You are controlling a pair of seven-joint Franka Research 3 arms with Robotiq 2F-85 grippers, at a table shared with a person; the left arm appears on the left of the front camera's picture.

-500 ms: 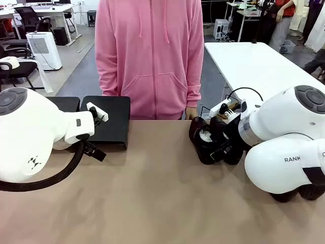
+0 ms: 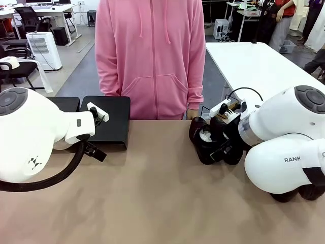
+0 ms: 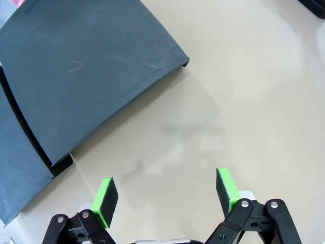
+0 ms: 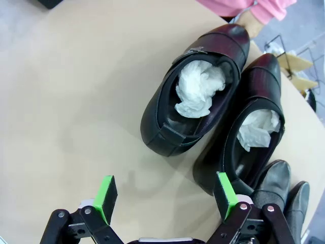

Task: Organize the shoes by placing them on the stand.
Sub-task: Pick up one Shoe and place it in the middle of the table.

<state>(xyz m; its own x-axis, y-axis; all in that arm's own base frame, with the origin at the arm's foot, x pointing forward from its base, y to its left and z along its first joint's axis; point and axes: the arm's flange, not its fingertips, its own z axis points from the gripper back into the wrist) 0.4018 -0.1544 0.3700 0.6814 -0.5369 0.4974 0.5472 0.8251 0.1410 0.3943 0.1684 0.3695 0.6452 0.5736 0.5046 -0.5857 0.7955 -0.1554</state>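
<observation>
I see L fingers (image 3: 105, 201) open over counter (image 3: 244, 76) nr stand (image 3: 86, 76), R fingers (image 4: 105, 198) open by black shoes (image 4: 162, 127) w/ paper (image 4: 200, 89) inside.

Bright even light from overhead, faint soft shadows of my fingers (image 3: 106, 201) on the table (image 3: 254, 76), dull sheen on the shoes (image 4: 152, 122), front view sharp, wrist views bent toward the edges

The letters "RANK" stand in dark print on the white shell of the right arm (image 2: 277, 170), near right. A small dark emblem, not legible as letters, marks the left arm (image 2: 30, 134).
</observation>
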